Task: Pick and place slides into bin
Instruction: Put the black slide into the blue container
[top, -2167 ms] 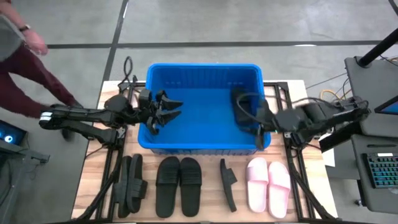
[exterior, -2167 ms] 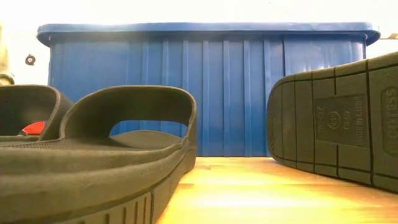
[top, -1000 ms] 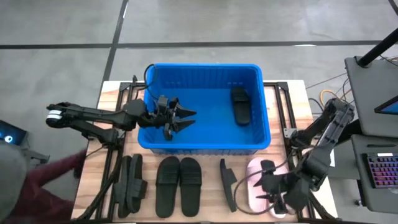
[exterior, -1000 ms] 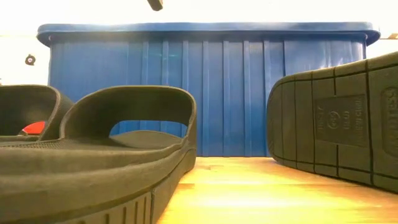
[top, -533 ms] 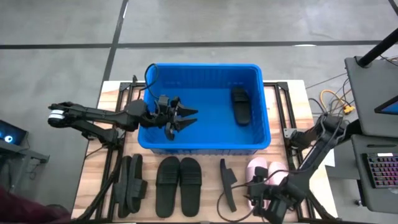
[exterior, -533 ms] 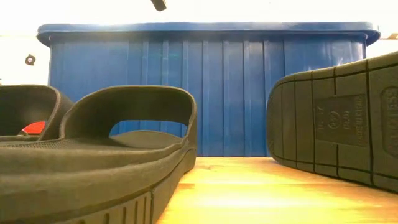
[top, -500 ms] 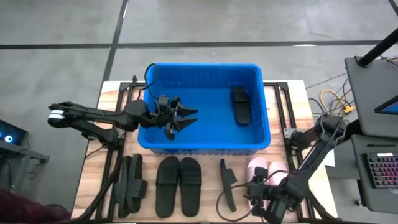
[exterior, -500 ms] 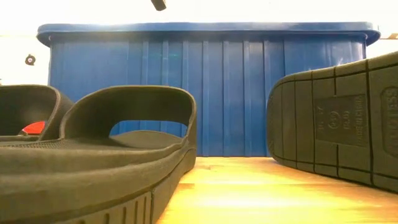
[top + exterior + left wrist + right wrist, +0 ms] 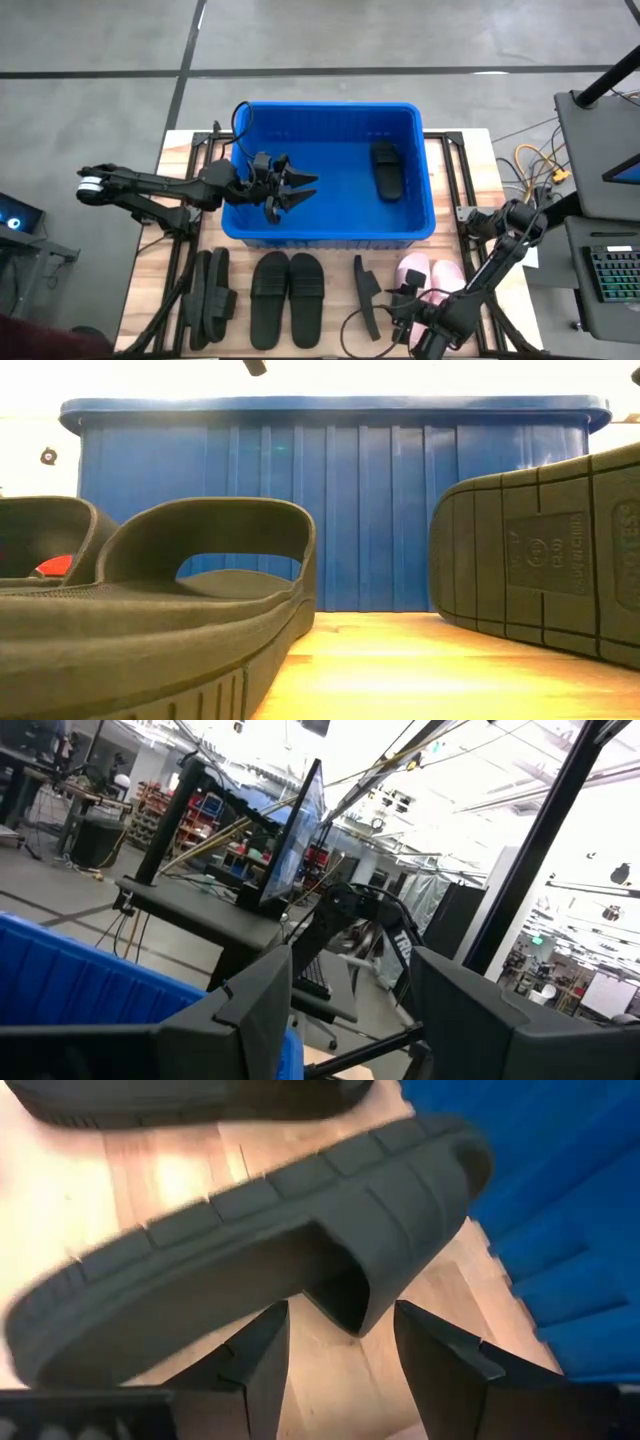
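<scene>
Left gripper (image 9: pixel 285 190) hangs half-open and empty over the bin (image 9: pixel 250 225), which holds one black slide (image 9: pixel 386 170). My right gripper (image 9: pixel 405 310), part open, straddles the black slide on its edge (image 9: pixel 366 296) beside the pink pair (image 9: pixel 447 282). I worry that thin sole could tip or slip sideways.

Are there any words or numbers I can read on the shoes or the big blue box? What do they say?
Sole of the black slide standing on its edge: raised moulded marks in a framed panel, only partly readable: "MADE IN CHINA".
Same sole, at the picture's right edge: more raised letters, cut off and not readable.
Blue bin: no words or numbers show.
Pink slides and the other black slides: none show.
</scene>
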